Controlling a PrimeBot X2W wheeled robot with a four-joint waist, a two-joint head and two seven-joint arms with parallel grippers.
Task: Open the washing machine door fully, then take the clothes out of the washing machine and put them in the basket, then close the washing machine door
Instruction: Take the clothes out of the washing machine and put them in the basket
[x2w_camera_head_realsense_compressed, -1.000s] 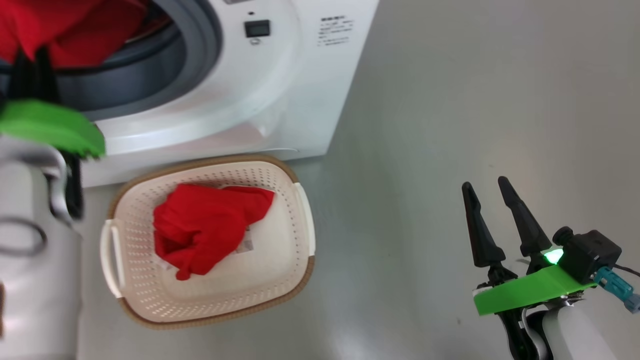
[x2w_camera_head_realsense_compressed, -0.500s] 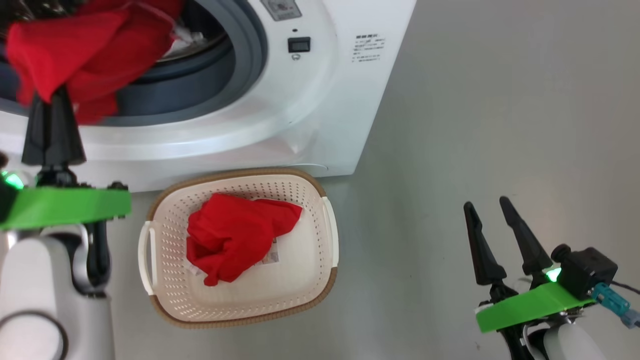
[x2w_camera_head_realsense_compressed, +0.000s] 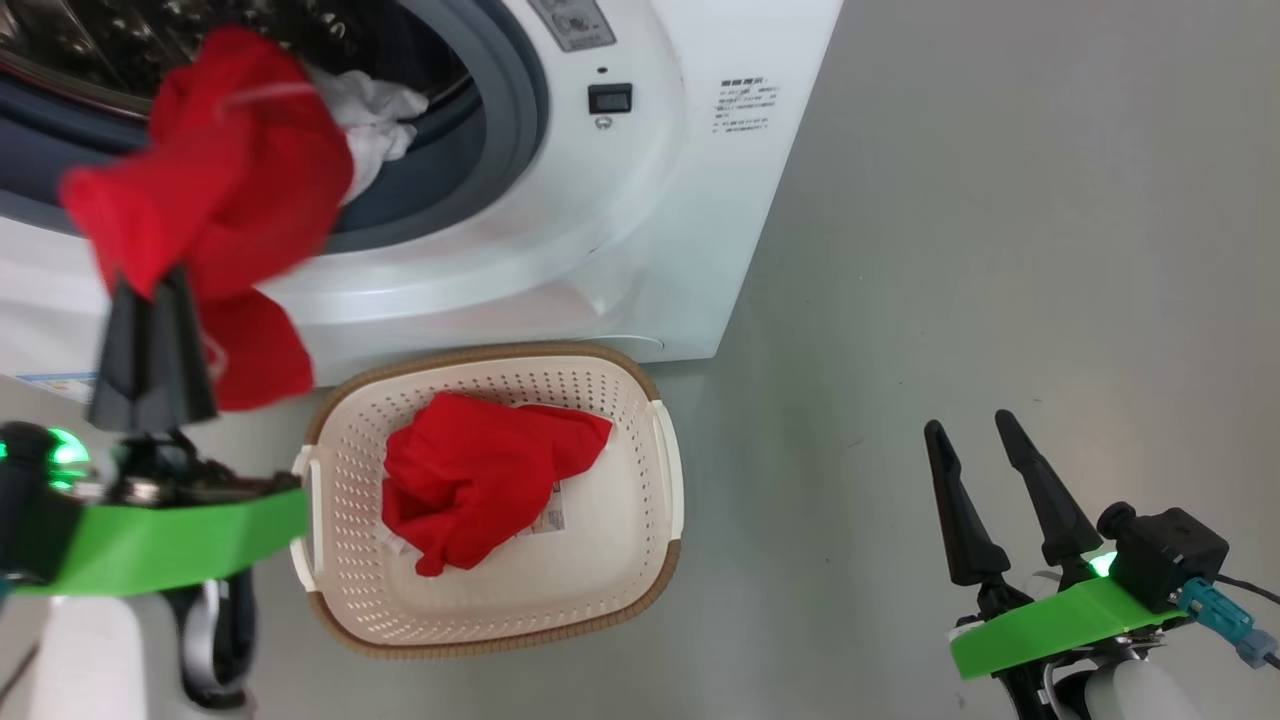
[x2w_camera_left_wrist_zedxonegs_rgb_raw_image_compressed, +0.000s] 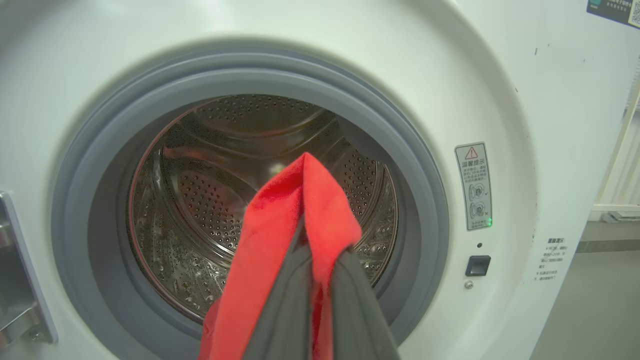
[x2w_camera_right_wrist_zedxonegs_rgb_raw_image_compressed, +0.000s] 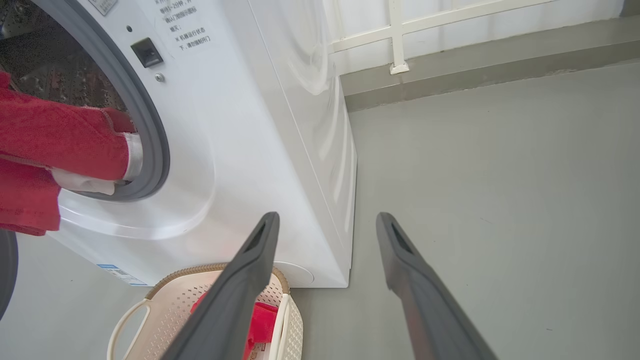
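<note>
Two grippers appear in my head view. The left gripper has its jaws closed on a red garment, pinched at the fingertips. The cloth hangs in front of the mouth of the washing machine, up and left of the basket. In the left wrist view the garment drapes over both fingers, with the perforated drum and grey rubber ring behind it. A white piece lies at the drum mouth, just beside the held garment. The basket stands on the floor just in front of the machine's base, and a second red garment lies inside it. The right gripper has its jaws spread wide and empty, over bare floor well to the right of the basket.
</note>
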